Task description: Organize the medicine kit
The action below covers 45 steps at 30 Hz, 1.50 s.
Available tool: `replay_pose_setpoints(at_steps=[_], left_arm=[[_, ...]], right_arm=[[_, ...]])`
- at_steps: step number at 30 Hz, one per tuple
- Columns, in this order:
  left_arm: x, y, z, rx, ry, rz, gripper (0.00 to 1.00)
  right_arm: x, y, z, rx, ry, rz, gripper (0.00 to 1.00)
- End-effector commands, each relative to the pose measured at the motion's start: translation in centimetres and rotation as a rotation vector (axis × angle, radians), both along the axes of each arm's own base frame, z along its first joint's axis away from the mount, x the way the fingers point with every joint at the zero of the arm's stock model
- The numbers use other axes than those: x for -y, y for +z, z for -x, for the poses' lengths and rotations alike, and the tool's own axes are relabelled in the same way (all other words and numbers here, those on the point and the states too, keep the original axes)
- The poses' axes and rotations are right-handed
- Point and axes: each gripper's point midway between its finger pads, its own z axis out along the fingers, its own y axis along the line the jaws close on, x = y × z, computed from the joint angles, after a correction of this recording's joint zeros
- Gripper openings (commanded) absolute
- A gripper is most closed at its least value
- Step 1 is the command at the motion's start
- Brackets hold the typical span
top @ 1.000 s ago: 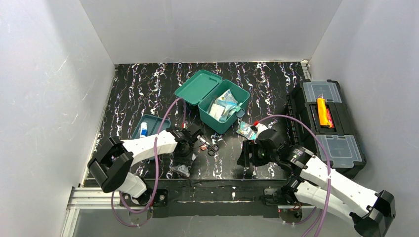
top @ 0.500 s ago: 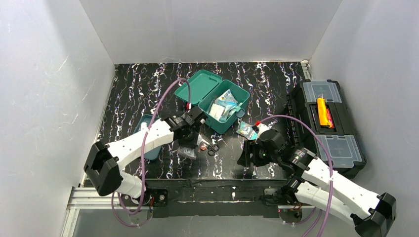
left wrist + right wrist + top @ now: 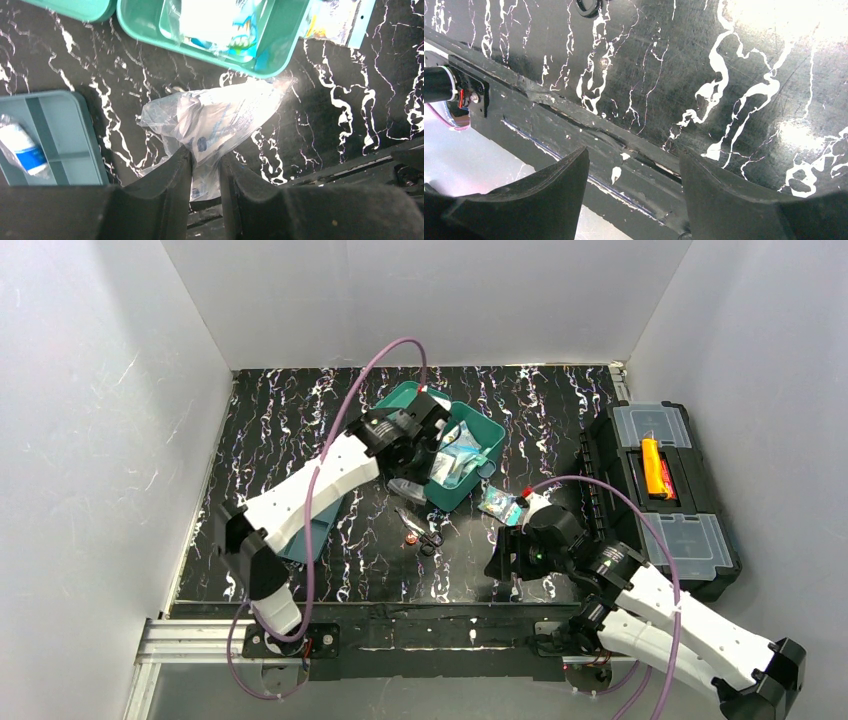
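Observation:
The teal medicine kit (image 3: 487,431) stands open at the table's middle, lid back, with packets inside; it also shows in the left wrist view (image 3: 145,30). My left gripper (image 3: 411,472) is shut on a clear plastic bag (image 3: 220,117) and holds it above the table beside the kit's near-left wall; in the top view the bag (image 3: 404,487) hangs under it. My right gripper (image 3: 503,558) is open and empty, low over the table's front edge; in its wrist view (image 3: 633,175) nothing is between the fingers. A blue-teal tray (image 3: 55,135) holds a small blue-labelled bottle (image 3: 17,145).
A foil packet (image 3: 495,503) lies right of the kit. Small scissors and a copper piece (image 3: 422,534) lie in front of the kit. A black toolbox (image 3: 660,490) with clear lids and an orange item stands at the right. White walls enclose the table.
My left gripper has lifted the plastic bag from the near table and carried it back and right to the kit's side. The right arm has barely moved.

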Motion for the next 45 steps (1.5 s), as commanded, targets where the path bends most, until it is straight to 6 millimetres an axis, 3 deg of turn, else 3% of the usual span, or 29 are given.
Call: replay_pose_setpoints(at_steps=[1,5,13,20,27,29,32,36,45], left_arm=[[1.4,0.9,-2.7,0.006,-0.054,0.017,0.23],[3.2,1.6,-5.8,0.028,-0.072,0.075,0.23],[6.5,1.0,-11.1,0.019,-0.129,0.23,0.23],[8.3,-2.3,-13.5,-0.027,-0.16,0.234,0.29],[7.8,-7.6,-12.8,-0.121,-0.137,0.182,0.42],[7.4,-8.7,-12.3,-0.141,-0.133,0.174,0.54],[6.9,-9.5,-11.2,-0.166,-0.135,0.175,0.64],[6.2,-8.0,-10.3,-0.123,-0.13,0.202,0.75],[4.0,-3.0,-8.7,-0.013,-0.111,0.232,0.82]], right_arm=[[0.0,1.3,-0.2,0.016,-0.034,-0.035,0.73],[-0.1,1.2,0.2,-0.003,-0.045,-0.062,0.73],[0.1,1.6,0.6,-0.008,-0.062,-0.092,0.73],[0.5,1.2,0.3,-0.011,-0.104,-0.079,0.73],[1.3,1.1,-0.8,0.011,-0.183,-0.051,0.74],[1.7,1.0,-1.1,0.017,-0.206,-0.022,0.75],[2.4,1.1,-1.7,0.026,-0.242,0.021,0.77],[2.8,1.5,-2.7,0.05,-0.278,0.061,0.8],[3.8,3.1,-5.7,0.136,-0.381,0.152,0.84]])
